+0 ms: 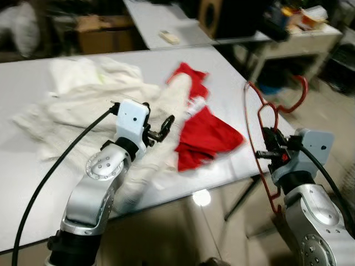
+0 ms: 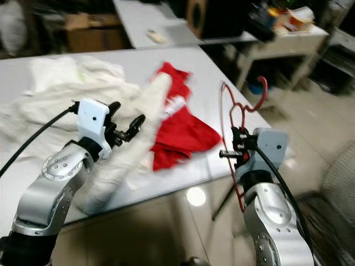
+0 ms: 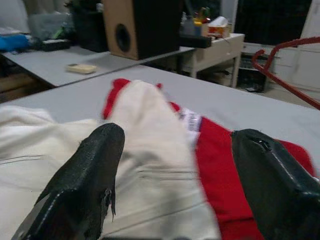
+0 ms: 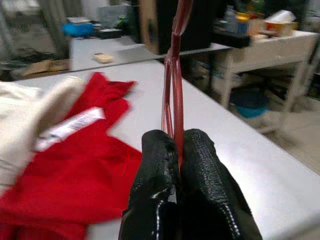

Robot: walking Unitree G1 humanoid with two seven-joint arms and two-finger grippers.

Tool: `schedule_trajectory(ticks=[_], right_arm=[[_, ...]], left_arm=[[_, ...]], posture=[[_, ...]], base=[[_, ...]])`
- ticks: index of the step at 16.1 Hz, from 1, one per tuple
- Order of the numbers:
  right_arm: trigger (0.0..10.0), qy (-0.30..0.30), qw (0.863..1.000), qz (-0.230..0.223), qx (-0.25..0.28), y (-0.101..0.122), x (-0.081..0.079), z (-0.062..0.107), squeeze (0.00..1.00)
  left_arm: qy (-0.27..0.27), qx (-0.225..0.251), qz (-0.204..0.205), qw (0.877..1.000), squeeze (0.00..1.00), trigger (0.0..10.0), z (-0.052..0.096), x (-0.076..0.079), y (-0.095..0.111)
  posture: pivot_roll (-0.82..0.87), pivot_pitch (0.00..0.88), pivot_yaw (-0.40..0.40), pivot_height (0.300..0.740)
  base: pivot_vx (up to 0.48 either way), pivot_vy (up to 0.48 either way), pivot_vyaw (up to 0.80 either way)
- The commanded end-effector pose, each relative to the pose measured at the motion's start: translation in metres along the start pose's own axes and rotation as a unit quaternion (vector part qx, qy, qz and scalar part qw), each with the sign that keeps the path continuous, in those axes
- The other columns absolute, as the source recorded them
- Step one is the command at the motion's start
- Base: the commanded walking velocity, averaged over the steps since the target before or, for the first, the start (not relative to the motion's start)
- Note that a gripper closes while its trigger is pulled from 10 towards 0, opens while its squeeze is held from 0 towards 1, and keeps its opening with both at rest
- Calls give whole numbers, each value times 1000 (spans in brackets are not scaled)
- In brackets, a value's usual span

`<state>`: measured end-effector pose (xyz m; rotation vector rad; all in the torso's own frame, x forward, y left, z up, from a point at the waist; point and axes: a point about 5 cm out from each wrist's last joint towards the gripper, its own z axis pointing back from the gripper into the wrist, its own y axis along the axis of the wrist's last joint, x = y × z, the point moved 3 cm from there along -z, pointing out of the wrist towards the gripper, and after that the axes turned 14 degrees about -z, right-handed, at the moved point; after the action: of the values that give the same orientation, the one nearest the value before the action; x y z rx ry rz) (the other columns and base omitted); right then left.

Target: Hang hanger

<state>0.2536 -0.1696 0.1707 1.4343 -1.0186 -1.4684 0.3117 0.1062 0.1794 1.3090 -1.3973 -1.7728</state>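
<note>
- Right wrist view shows the right gripper (image 4: 177, 165) with its two black fingers pressed together on the thin red wire hanger (image 4: 174, 90). It pinches the wire tight.
- In the left eye view, the hanger stands up tall at the right of the frame. Its long side runs up and down, and its hook curls over at the top, toward the upper right.
- The right arm has the hanger, so it is the arm to hang it. I see no rail or rod to hang it on, so the robot may need to turn and look for one.
- The left gripper (image 1: 161, 128) is in the middle of the frame with its fingers spread wide. It holds nothing. It floats just over the cream white cloth (image 1: 83, 105).
- A crumpled red cloth (image 1: 205, 136) lies beside the white one, between the two grippers.
- Both cloths lie on a big flat grey table (image 1: 33, 177). The hanger is in front of the table's right corner.
- Far back, at the top, stand a brown speaker box (image 3: 140, 25) on another grey table and a small white desk (image 1: 302, 39) with clutter on it.
</note>
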Motion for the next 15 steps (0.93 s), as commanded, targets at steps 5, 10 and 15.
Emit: schedule_trajectory(ticks=[5,10,15], right_arm=[[10000,-10,1000,11,-3,0,7,2,0],[10000,5,1000,24,-9,0,6,-3,0],[10000,35,999,36,-21,-3,-1,-4,0]], left_arm=[[-9,6,18,1000,0,10000,-4,9,1],[23,-25,-10,999,0,10000,-9,-1,-9],[-8,-89,-82,993,1000,10000,-11,-19,-31]], posture=[[-95,44,-36,740],[-90,43,-32,740],[-82,44,-24,740]], base=[[0,157,-571],[0,0,0],[0,0,0]])
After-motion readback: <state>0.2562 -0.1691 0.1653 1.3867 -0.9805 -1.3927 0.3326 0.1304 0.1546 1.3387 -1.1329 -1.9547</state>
